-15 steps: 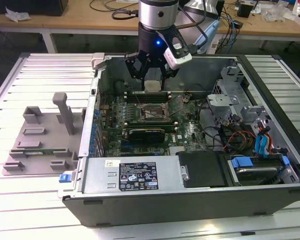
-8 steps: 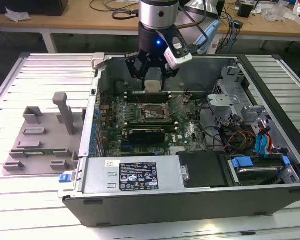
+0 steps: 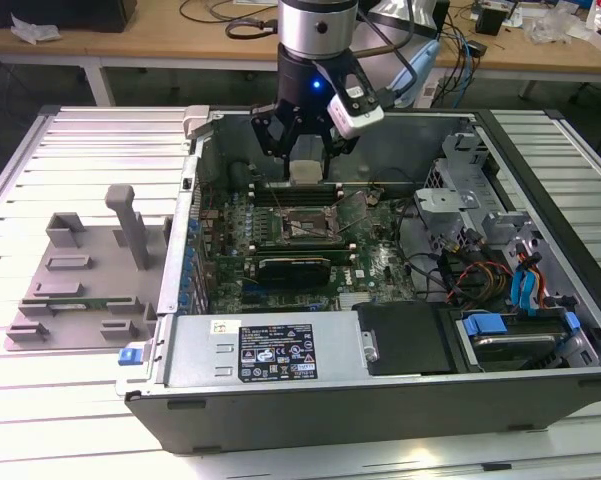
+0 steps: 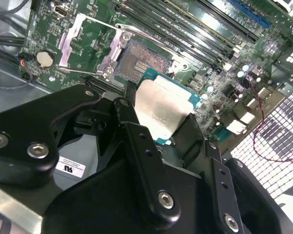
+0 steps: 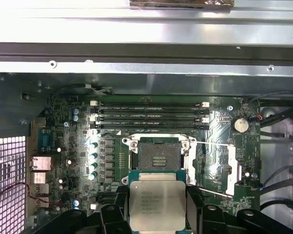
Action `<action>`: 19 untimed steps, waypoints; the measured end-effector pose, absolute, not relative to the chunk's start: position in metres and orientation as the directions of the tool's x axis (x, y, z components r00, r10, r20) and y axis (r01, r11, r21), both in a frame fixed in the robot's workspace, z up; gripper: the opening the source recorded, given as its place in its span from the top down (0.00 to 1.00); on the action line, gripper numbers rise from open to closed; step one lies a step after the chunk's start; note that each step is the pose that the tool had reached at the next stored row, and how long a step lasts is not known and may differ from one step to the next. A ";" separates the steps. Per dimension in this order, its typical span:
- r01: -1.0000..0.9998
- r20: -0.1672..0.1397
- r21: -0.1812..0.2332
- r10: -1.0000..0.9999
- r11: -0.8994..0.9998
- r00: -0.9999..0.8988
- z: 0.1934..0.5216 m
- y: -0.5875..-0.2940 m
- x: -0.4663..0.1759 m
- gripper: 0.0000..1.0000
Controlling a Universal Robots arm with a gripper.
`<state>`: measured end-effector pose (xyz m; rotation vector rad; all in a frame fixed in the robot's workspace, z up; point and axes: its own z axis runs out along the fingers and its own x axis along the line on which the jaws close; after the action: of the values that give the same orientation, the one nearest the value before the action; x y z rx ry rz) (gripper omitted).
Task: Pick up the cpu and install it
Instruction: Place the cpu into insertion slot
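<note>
The cpu (image 5: 157, 202) is a flat square chip with a silvery top plate and a thin green edge. My gripper (image 5: 157, 210) is shut on it, one black finger on each side. In the exterior view the gripper (image 3: 305, 160) hangs inside the open computer case, holding the cpu (image 3: 305, 171) a little above the motherboard. The empty cpu socket (image 5: 158, 156) lies just beyond the chip, its metal load plate (image 5: 231, 165) swung open to one side. In the second wrist view the cpu (image 4: 161, 109) hovers beside the socket (image 4: 144, 61).
Several memory slots (image 5: 148, 114) run along the far side of the socket. The case walls (image 3: 180, 250) ring the board, with a power supply (image 3: 270, 350) in front and drive cages and cables (image 3: 510, 280) toward the exterior view's right. Grey fixture blocks (image 3: 80, 280) stand outside the case.
</note>
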<state>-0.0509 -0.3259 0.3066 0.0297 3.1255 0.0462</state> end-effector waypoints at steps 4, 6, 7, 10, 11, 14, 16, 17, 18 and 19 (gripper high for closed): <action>0.123 -0.015 0.030 0.124 0.992 -0.992 0.306 -0.326 -0.051 0.45; 0.166 -0.015 0.030 0.166 0.986 -0.986 0.306 -0.326 -0.051 0.45; 0.195 -0.015 0.030 0.195 0.980 -0.981 0.306 -0.326 -0.051 0.45; 0.238 -0.015 0.030 0.238 0.971 -0.971 0.306 -0.326 -0.051 0.45; 0.259 -0.015 0.030 0.259 0.966 -0.966 0.306 -0.326 -0.051 0.45; 0.298 -0.015 0.030 0.299 0.954 -0.954 0.306 -0.326 -0.051 0.45; 0.347 -0.015 0.030 0.348 0.937 -0.937 0.306 -0.326 -0.051 0.45; 0.386 -0.015 0.030 0.387 0.922 -0.922 0.306 -0.326 -0.051 0.45; 0.422 -0.015 0.030 0.422 0.906 -0.906 0.305 -0.326 -0.051 0.45; 0.457 -0.015 0.030 0.457 0.889 -0.889 0.305 -0.326 -0.051 0.45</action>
<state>-0.0508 -0.3259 0.3053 0.7332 3.0321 0.0394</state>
